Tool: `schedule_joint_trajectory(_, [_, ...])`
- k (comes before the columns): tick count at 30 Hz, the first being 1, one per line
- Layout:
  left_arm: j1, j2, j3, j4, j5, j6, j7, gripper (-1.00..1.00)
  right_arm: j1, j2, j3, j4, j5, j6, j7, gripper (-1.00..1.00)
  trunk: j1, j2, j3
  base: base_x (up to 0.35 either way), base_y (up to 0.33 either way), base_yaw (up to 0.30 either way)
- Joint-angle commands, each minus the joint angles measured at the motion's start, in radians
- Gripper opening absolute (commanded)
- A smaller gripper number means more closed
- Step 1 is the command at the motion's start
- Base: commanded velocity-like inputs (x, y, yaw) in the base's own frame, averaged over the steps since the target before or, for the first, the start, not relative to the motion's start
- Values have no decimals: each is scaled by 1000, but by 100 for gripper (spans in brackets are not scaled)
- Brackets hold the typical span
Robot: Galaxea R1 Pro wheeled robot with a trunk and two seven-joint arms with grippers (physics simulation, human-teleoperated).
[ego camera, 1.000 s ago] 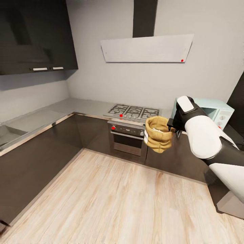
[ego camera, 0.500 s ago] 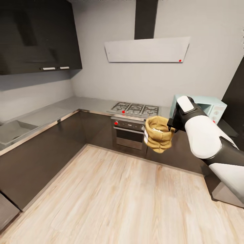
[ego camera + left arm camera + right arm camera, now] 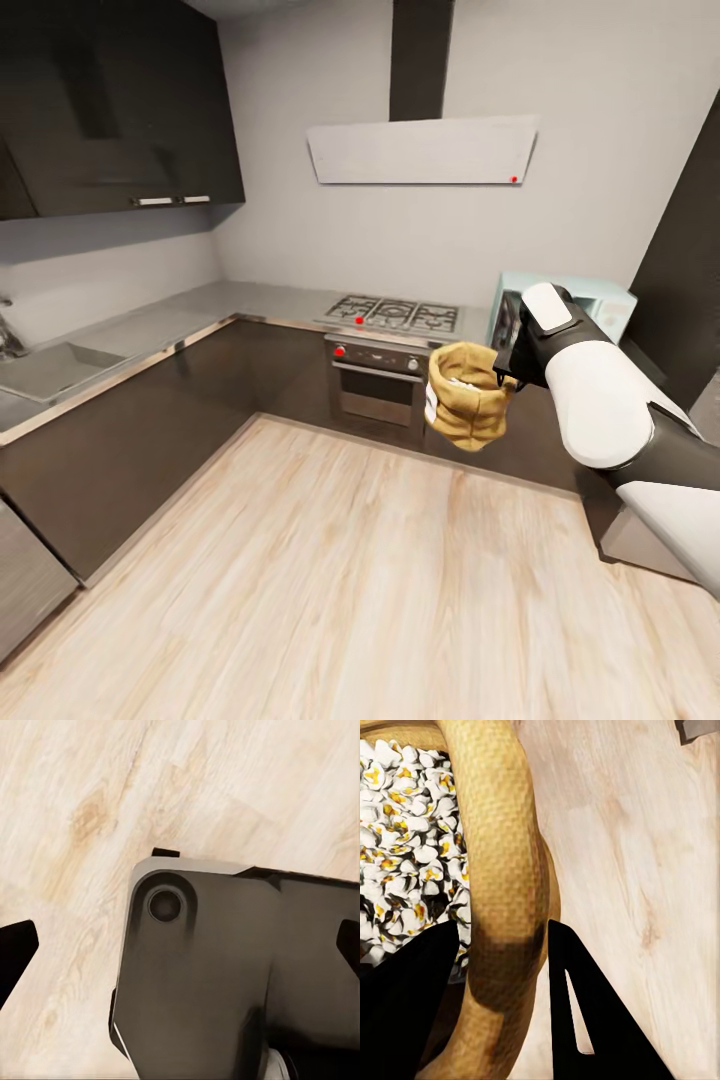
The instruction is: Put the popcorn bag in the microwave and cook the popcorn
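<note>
Dark cabinets and the grey countertop (image 3: 150, 330) run along the kitchen's left wall to the hob (image 3: 395, 315), with the mint microwave (image 3: 600, 300) beyond at right. My left gripper's (image 3: 180, 945) fingers stand wide apart over bare floor, holding nothing. My right gripper (image 3: 502, 982) pinches the popcorn bag's (image 3: 465, 395) rolled rim (one finger inside, one outside), bag aloft before the hob. I'd judge it best to keep the mouth upright so the popcorn (image 3: 405, 847) doesn't spill while approaching the microwave.
</note>
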Motion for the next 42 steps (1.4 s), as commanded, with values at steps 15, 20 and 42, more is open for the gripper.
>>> schedule_joint_trajectory(15, [-1, 12, 4, 0, 1, -3, 1, 100, 1, -1, 0, 1, -6, 3, -12, -100, 0, -2, -2, -82, -11, -215])
schedule_joint_trajectory(20, [-2, 12, 5, 0, 1, -3, 1, 100, 4, -27, 3, 4, -4, 3, -12, -100, 0, -2, -2, 0, 0, -296])
schedule_joint_trajectory(42, [-2, 13, 5, 0, 1, -3, 1, 100, 43, -126, 305, 16, -2, 3, 345, -100, 0, -2, -2, 0, 0, -296])
